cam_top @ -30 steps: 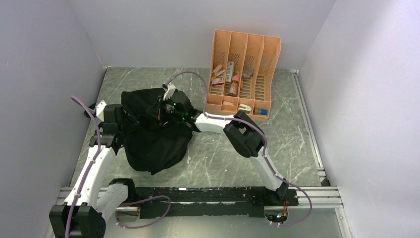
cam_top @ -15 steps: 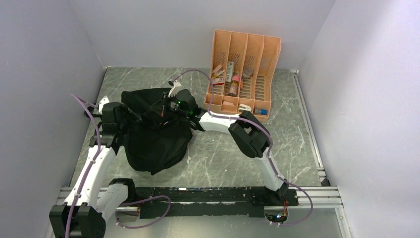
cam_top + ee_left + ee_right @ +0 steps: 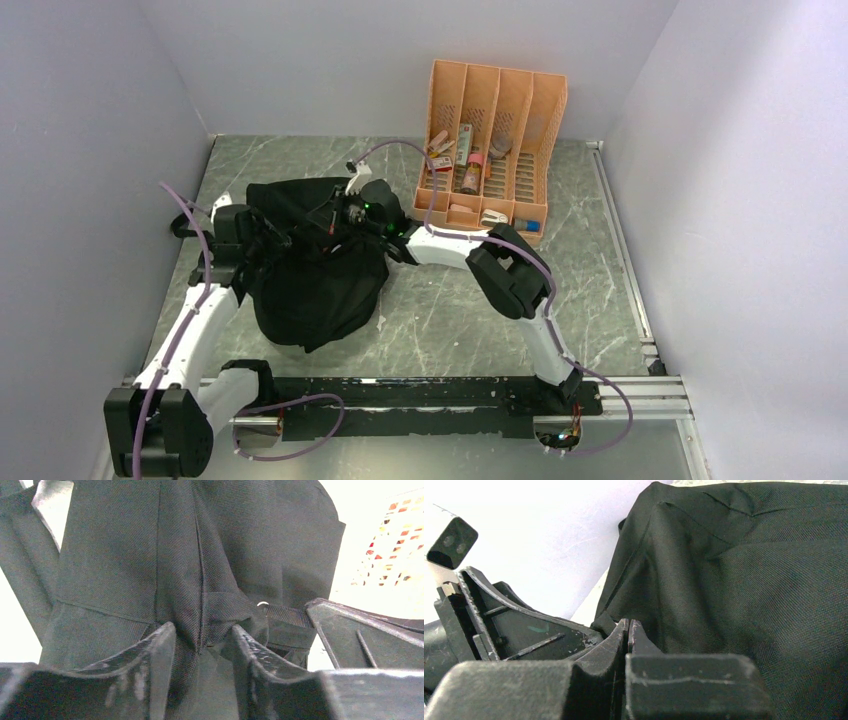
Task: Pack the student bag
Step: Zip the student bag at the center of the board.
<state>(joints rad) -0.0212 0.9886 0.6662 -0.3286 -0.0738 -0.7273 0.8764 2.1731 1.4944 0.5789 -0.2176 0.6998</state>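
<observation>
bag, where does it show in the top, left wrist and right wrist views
Top external: the bag sits left of centre.
Left wrist: it fills most of the frame, with a fold between the fingers.
Right wrist: it fills the right side, just past the fingertips.
Shared landmark: the orange organizer, behind and right of the bag from above and washed out at the left wrist view's right edge; it is not in the right wrist view.
</observation>
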